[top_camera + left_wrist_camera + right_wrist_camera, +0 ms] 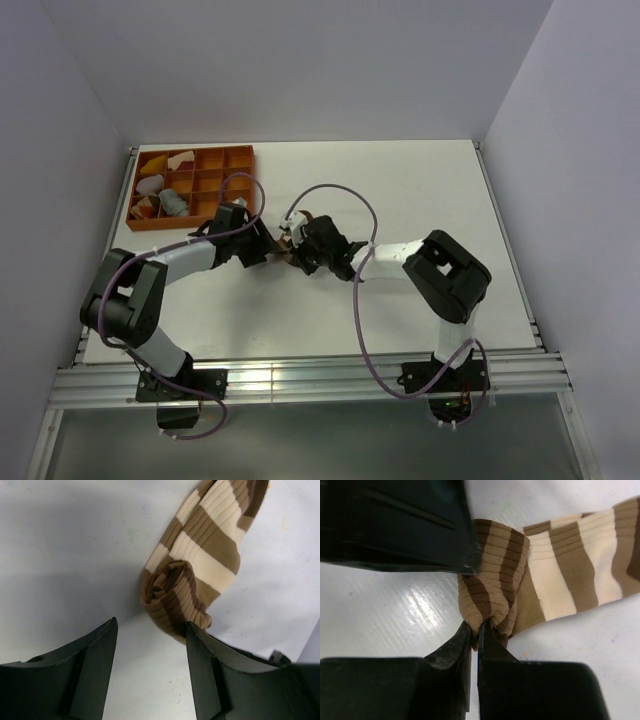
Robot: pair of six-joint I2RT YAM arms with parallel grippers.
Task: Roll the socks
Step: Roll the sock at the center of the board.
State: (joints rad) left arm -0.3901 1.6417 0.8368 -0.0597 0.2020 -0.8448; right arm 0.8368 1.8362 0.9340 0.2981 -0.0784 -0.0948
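The brown sock with white stripes (200, 555) lies mid-table, its near end curled into a loose roll (492, 590). My right gripper (476, 627) is shut, pinching a fold of that rolled end. Just short of the roll, my left gripper (151, 622) stands open with bare table between its fingers, and its right finger (210, 675) touches the roll's edge. From above, both grippers (268, 250) (296, 256) meet over the sock (305, 221), hiding most of it. The grey sock (175, 203) sits in the orange tray.
An orange compartment tray (225, 160) at the back left holds yellow and white cloth pieces (152, 184). The left gripper's finger (395, 525) fills the upper left of the right wrist view. Purple cables (355, 300) loop over the table by both arms.
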